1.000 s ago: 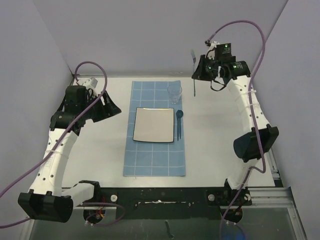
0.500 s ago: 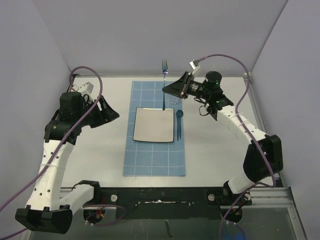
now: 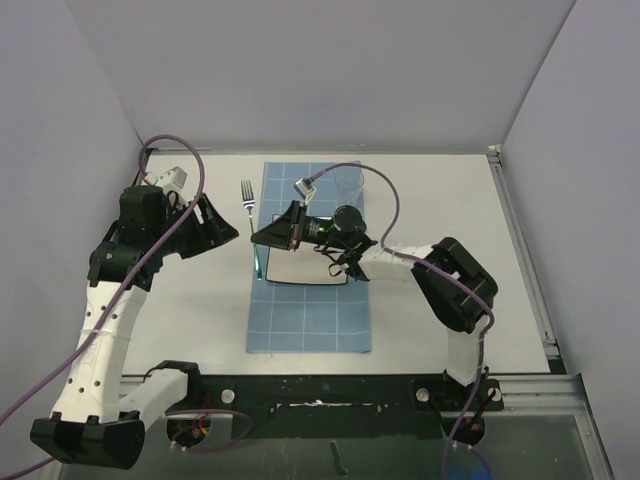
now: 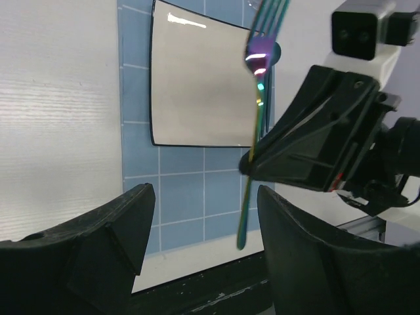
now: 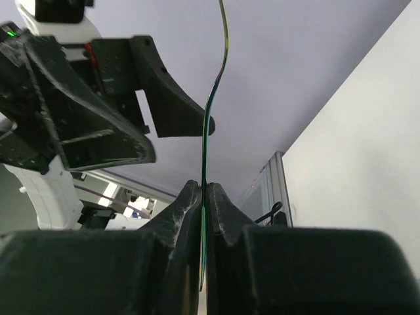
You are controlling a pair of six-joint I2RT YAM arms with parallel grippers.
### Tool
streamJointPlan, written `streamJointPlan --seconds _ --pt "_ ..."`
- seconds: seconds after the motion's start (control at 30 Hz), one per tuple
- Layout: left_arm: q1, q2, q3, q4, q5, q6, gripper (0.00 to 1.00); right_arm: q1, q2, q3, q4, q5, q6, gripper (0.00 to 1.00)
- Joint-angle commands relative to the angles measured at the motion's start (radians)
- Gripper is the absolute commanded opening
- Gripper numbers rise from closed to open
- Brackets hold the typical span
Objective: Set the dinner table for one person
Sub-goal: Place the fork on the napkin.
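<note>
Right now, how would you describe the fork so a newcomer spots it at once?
On the white table lies a blue gridded mat. At its left edge the right claw pinches a thin fork, tines toward the far wall. Only it shimmers rainbow-coloured and is held.

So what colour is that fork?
The fork is iridescent: purple, green, gold. Left wrist view shows it best.

1. A blue gridded mat (image 3: 305,320) lies mid-worktop (image 3: 440,200), carrying a square plate (image 3: 300,268) and, at its far end, a clear glass (image 3: 348,183).
2. The right gripper (image 3: 257,238), reaching across the plate, pinches a fork (image 3: 247,195) between its fingers, tines toward the far wall.
3. The left gripper (image 3: 222,218) hangs just left of the fork, apart from it.
</note>
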Motion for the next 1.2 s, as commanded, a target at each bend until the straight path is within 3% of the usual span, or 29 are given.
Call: streamJointPlan --seconds 0.0,0.2,0.4,0.47,0.63,0.9,1.17 --pt "0.007 -0.016 0.001 0.019 0.007 -0.013 0.62 0.06 0.083 0.059 0.127 0.071 -0.049 0.0" --pt "0.009 -0.005 0.014 0.004 0.001 -0.002 0.62 0.091 0.086 0.125 -0.207 0.105 -0.315 0.0" --pt "0.009 0.011 -0.003 0.012 0.0 0.001 0.62 0.162 0.079 0.432 -0.977 0.348 -0.836 0.0" --pt "0.009 0.017 -0.008 0.02 0.001 -0.003 0.62 0.176 0.115 0.523 -1.107 0.395 -0.906 0.0" --pt "0.01 0.029 -0.017 0.039 0.007 -0.011 0.62 0.18 0.184 0.597 -1.225 0.506 -0.958 0.0" --pt "0.01 0.045 -0.014 0.033 -0.002 0.003 0.62 0.23 0.197 0.549 -1.311 0.861 -0.907 0.0" --pt "0.01 0.045 -0.019 0.04 -0.002 -0.001 0.62 0.25 0.206 0.603 -1.312 0.865 -0.882 0.0"
